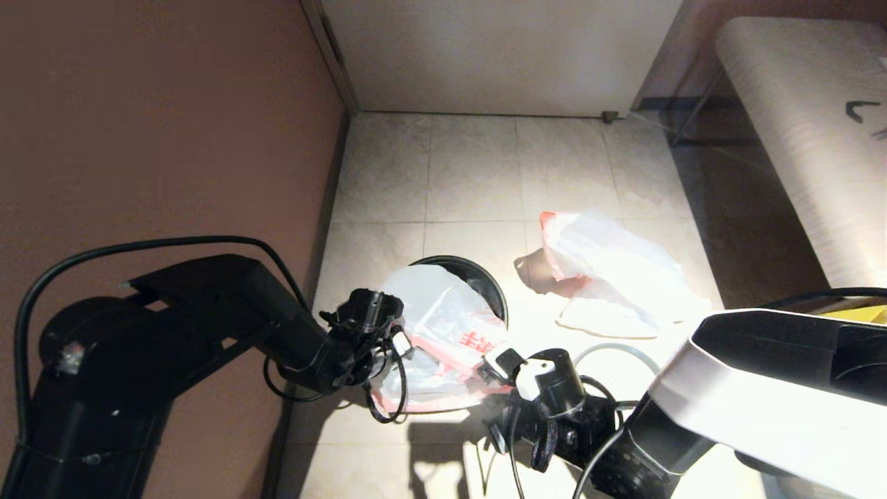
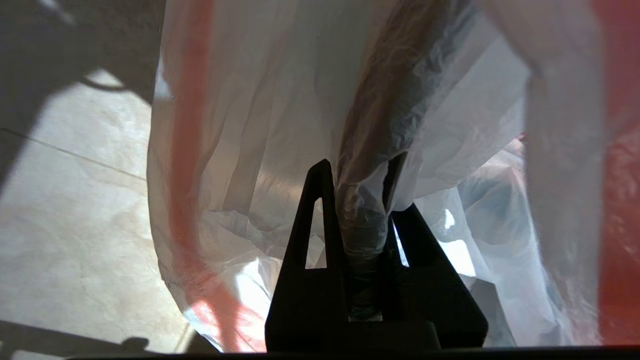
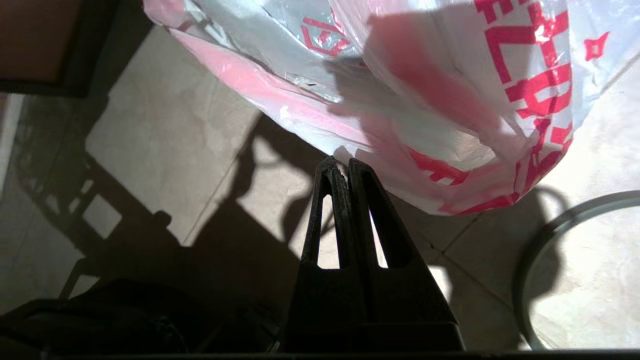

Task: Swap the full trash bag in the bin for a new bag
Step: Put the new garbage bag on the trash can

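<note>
1. Nearest the head camera is the right arm, white-shelled with a black wrist, coming in from the lower right. Its right gripper (image 3: 345, 167) has its fingers pressed together, tips at the lower pink-red edge of the new bag (image 1: 443, 333). Whether any film is caught between them I cannot tell.
2. The left arm, all black, reaches in from the lower left. The left gripper (image 2: 357, 175) is clamped on a gathered fold of the new bag; in the left wrist view a twisted bunch of white plastic runs down between the two black fingers (image 2: 320, 200).
3. The new bag, thin translucent white plastic with red characters and pink-red edges, hangs between the two grippers. It is draped over the near side of the bin (image 1: 478, 270) and hides most of the opening.
4. The bin is a small round black one on the tiled floor (image 1: 471, 173), close to the brown wall on the left. Only the far arc of its rim shows behind the bag.
5. The full trash bag (image 1: 617, 277), nearly plain white with a pink-red tip, lies slumped on the floor to the right of the bin, apart from it.
6. A thin grey hoop (image 3: 560, 235) lies flat on the tiles near the right gripper, just beside the bag's lower corner.
7. A pale door stands at the far end of the floor.
</note>
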Available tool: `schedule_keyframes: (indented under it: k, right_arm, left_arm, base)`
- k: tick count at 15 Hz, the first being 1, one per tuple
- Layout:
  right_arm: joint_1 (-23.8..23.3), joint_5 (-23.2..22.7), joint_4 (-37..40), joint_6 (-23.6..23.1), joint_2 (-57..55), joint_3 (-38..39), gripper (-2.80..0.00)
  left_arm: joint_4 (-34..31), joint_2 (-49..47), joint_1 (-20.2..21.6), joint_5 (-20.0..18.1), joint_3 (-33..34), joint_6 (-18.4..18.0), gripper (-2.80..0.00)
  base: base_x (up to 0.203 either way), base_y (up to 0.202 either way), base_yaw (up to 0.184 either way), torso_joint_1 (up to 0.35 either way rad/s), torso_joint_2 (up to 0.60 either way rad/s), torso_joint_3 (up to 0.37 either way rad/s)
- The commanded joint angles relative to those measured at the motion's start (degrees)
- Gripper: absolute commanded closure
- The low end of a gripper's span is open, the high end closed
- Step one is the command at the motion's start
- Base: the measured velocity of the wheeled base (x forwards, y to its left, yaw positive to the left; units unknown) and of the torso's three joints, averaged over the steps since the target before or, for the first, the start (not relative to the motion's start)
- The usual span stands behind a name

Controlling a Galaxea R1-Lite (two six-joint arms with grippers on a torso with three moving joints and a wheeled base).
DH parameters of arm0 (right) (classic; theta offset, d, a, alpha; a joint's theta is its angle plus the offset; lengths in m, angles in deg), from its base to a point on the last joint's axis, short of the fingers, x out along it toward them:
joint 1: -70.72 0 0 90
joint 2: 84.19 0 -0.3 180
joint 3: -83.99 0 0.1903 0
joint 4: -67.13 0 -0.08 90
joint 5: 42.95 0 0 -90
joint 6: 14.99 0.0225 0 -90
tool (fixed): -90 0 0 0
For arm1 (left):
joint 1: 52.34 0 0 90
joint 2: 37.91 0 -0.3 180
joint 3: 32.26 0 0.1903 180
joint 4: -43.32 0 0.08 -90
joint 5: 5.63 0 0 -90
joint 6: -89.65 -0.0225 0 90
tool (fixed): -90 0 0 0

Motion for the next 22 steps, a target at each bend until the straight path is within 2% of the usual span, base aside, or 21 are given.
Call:
schedule_keyframes:
  k: [1,7,10,13,17,22]
  right_arm:
    - [-1.85,-2.81,-0.30,-0.32,-0.88,0.05,0.00]
    - [-7.10,-4.74,-0.21,-1.99,-4.30,-5.15,0.00]
    - [-7.61,-4.03,-0.12,-3.22,-5.05,-4.73,0.00]
    - [-10.10,-1.16,-0.15,-3.75,-5.28,-5.76,0.00]
    - [-14.02,2.09,-0.25,-3.63,-5.88,-11.12,0.00]
    - [-14.37,3.30,-0.41,-2.40,-4.77,-13.90,0.00]
  left_arm:
    - [0.08,1.24,0.88,-2.35,0.41,0.40,0.00]
    - [0.60,4.09,1.01,-8.68,3.01,0.53,0.00]
    - [0.60,4.29,0.93,-8.68,3.06,0.53,0.00]
    - [0.51,4.71,0.84,-8.76,3.35,0.44,0.00]
    - [2.17,5.40,0.32,-10.04,5.07,0.18,0.00]
    - [4.71,5.52,-0.57,-10.47,6.88,-1.30,0.00]
  base:
    - [0.000,0.000,0.000,0.000,0.00,0.000]
    - [0.000,0.000,0.000,0.000,0.00,0.000]
    - [0.000,0.000,0.000,0.000,0.00,0.000]
    - [0.000,0.000,0.000,0.000,0.00,0.000]
    - [0.000,0.000,0.000,0.000,0.00,0.000]
    - [0.000,0.000,0.000,0.000,0.00,0.000]
